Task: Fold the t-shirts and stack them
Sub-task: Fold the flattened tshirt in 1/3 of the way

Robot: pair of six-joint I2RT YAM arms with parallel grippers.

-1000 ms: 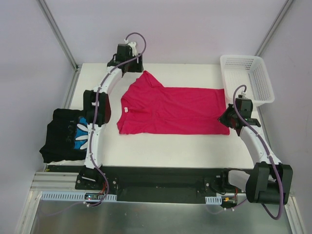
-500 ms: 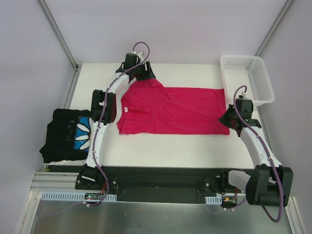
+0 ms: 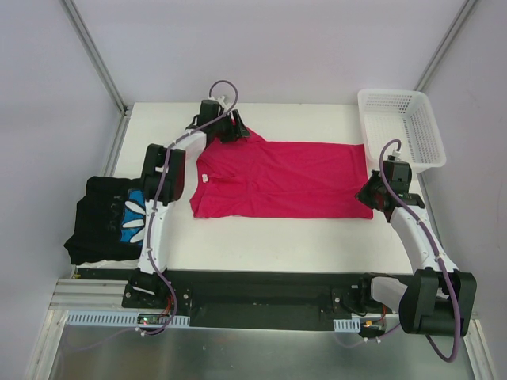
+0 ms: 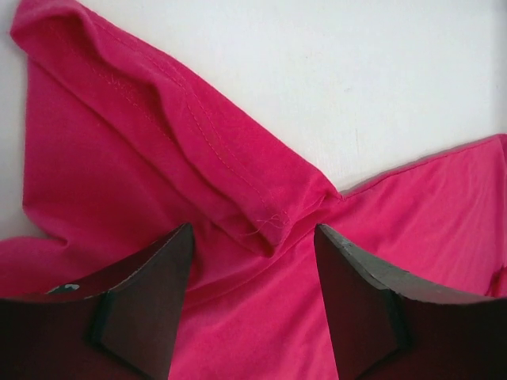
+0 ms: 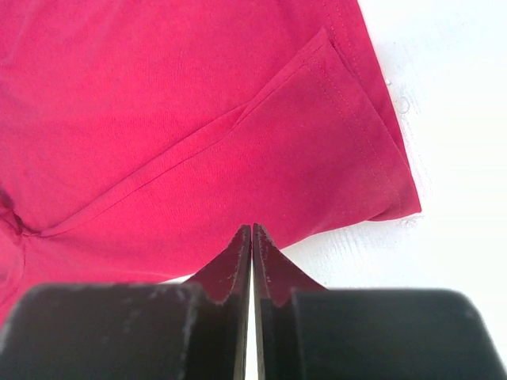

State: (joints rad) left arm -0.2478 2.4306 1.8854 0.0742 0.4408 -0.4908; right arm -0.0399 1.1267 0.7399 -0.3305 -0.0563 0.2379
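left pincer (image 4: 253, 233) wide, pink t-shirt (image 3: 277, 178) sleeve fold between its jaws: drop straight, pinch both layers. right pincer (image 5: 252, 231) shut, hem corner just ahead of its tips; grip unclear.

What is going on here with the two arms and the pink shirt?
Two robot arms are working on a crimson-pink t-shirt spread flat on the white table. The left gripper is open, poised over the shirt's far sleeve. The right gripper is shut at the shirt's opposite end; whether it pinches cloth is unclear. A folded black t-shirt lies at the table's left edge.
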